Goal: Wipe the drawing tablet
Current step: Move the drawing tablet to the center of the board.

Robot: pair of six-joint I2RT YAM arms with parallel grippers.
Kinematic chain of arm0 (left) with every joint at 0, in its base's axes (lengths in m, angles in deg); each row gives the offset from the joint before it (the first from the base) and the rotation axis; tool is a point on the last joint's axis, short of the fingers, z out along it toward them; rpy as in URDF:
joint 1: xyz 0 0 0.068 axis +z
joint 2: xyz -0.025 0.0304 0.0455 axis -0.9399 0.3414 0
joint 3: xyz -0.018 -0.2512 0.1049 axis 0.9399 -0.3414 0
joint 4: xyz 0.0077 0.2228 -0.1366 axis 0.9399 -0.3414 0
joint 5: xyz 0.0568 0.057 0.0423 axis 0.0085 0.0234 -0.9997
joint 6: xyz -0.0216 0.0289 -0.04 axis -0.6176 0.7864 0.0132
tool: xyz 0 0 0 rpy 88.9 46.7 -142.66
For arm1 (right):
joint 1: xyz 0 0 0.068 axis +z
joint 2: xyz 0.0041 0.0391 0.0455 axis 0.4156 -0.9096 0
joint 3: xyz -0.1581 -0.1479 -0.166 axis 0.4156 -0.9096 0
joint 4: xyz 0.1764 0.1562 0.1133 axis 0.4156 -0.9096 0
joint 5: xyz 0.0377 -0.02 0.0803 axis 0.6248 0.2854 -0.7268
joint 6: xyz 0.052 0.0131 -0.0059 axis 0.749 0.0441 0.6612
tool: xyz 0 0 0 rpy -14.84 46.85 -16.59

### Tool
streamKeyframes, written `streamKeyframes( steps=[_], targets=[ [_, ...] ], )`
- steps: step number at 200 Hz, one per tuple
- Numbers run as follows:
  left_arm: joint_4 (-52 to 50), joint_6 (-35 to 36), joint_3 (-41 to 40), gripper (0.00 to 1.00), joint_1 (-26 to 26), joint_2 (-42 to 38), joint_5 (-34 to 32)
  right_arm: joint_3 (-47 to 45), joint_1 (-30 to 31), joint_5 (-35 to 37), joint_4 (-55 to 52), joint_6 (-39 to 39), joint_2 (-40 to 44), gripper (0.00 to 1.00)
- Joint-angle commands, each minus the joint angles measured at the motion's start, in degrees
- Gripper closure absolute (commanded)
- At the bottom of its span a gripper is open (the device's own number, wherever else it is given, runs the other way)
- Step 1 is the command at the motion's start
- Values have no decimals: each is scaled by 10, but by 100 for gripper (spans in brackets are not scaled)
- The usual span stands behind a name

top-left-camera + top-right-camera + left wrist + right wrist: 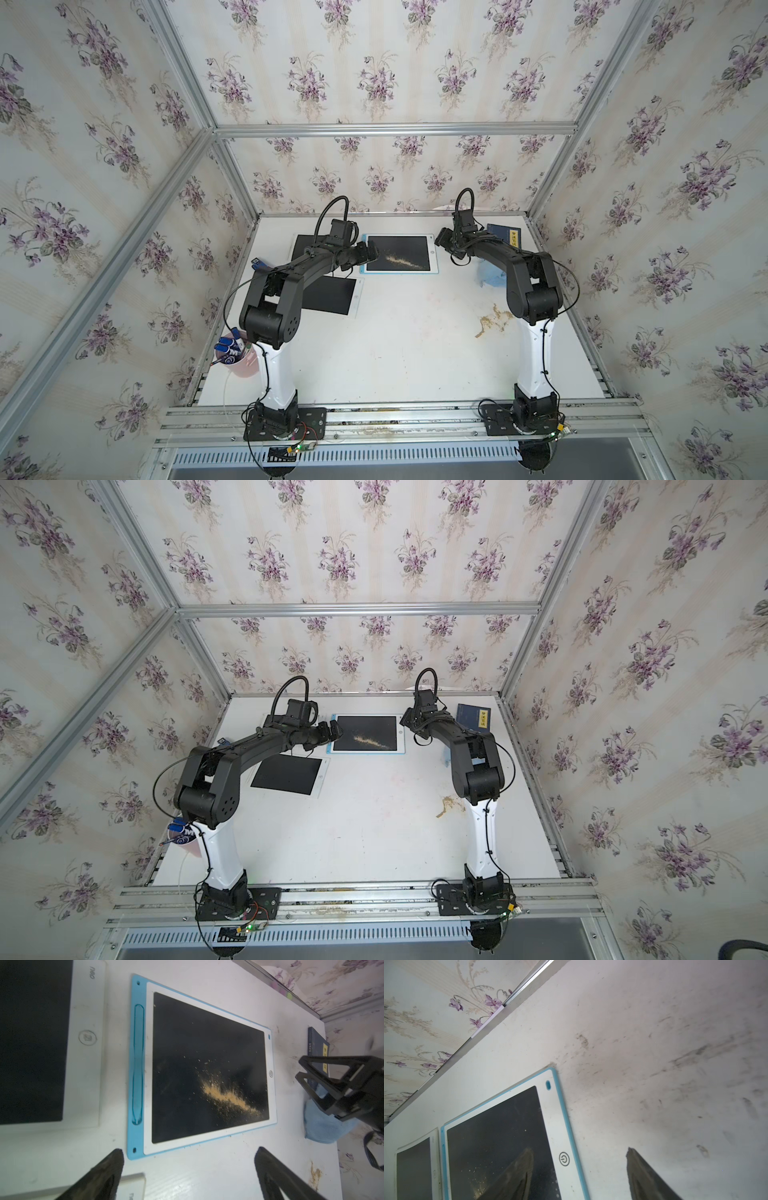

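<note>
Over the smudged white table (395, 353), between floral-papered walls (374, 83), left gripper (374, 253) and right gripper (439, 241) gape empty beside the dusted drawing tablet (399, 245)

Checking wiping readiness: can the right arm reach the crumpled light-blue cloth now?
Probably yes: the right gripper is open and empty, and the crumpled light-blue cloth lies uncovered close beside that arm, with nothing in between.

Twin arms, seen from above. The left arm (270, 316) and right arm (536, 291) each had a white tapered lower link (276, 374), matte black upper links and rounded joint housings, and a black base plate (313, 415) at 6 o'clock. A black cable (328, 204) looped over each wrist; thin wires ran along the white links. The left gripper (189, 1149) bore black triangular fingers (268, 1167).
</note>
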Motion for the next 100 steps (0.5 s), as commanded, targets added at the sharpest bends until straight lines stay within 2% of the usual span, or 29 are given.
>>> streamKeyframes(
  steps=[1,27,49,100],
  targets=[
    [-25,13,47,0,7,38,29,9,0,-20,-7,2,-12,28],
    [-67,22,123,0,7,97,40,45,0,-22,-28,-4,-38,28],
    [-71,20,152,0,7,123,42,49,0,-30,-24,-4,-49,28],
    [-112,39,190,0,7,152,-43,55,1,-48,-23,-2,-66,28]
  ],
)
